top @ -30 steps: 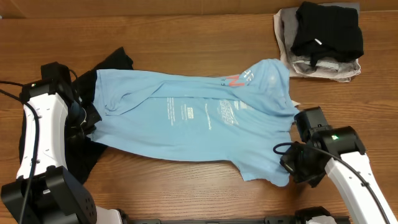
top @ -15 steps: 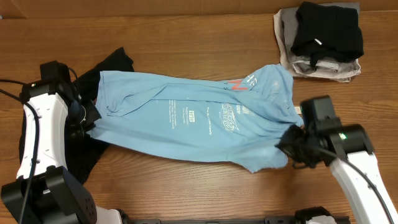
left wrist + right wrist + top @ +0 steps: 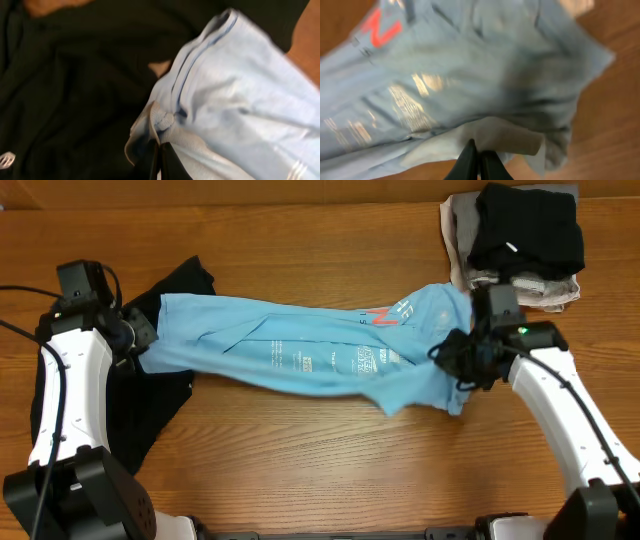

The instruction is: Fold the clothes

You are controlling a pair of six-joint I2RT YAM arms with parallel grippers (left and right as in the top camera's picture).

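Holding the light blue T-shirt by its two ends, the arms keep it stretched as a long band across the middle of the frame, from centre left to centre right. The left end effector is pinched narrow on a hemmed edge at the shirt's left end; the left wrist view shows blue cloth bunched right at its closed tips. The right end effector is likewise closed tight on a flap of the shirt at the right end, with the red and white lettering just above it in the right wrist view.

Judging by how things lie, the task is partly done. A stack of folded garments sits in the upper right corner of the worktop and looks finished. The T-shirt seems to be in its first lengthwise fold: its lower edge is doubled up, but the shape is uneven and rumpled, not yet a tidy rectangle. The black long-sleeved top lies loose and crumpled at the left, partly under the shirt's left end, and appears untouched, so it remains to be folded.
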